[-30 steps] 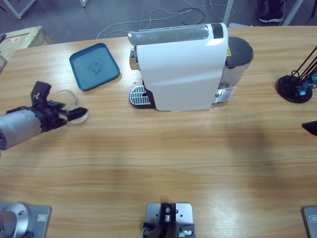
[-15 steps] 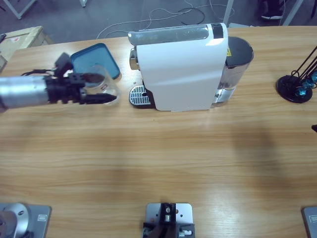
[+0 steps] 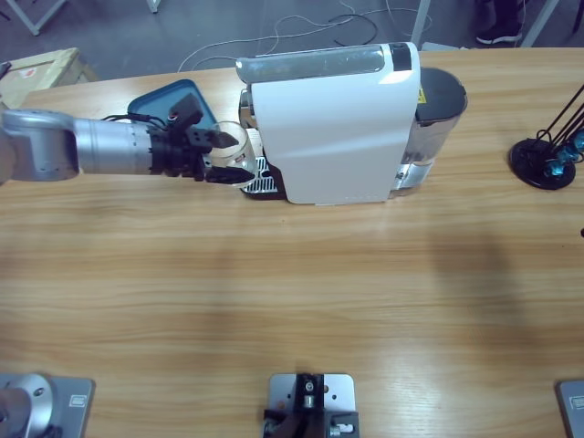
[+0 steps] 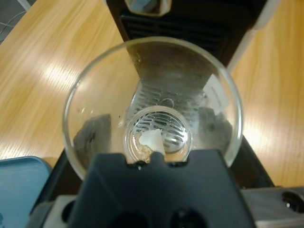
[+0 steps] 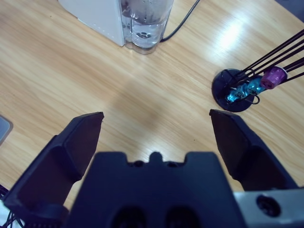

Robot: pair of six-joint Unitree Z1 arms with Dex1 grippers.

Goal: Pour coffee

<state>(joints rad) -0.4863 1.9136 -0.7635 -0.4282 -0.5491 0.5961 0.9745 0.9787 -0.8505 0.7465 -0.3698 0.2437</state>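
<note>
While the left gripper clasps the glass tumbler at the coffee machine's nine o'clock, the right gripper gapes, holding nothing.

The left arm is a smooth silver-grey tube that widens into a rounded silver joint near the picture's edge. Toward the wrist it passes into a black ribbed collar, with a small black box mounted on top and thin dark cables running along it. The left pincer is matte black, its two jaws slim and tapering. Close up, the body of the left pincer is a blocky black moulding above a grey plate. The right pincer has two broad, wedge-shaped black jaws (matte, with chamfered edges) rising from a black body with small round recesses, and a grey plate bearing a dark screw hole.
</note>
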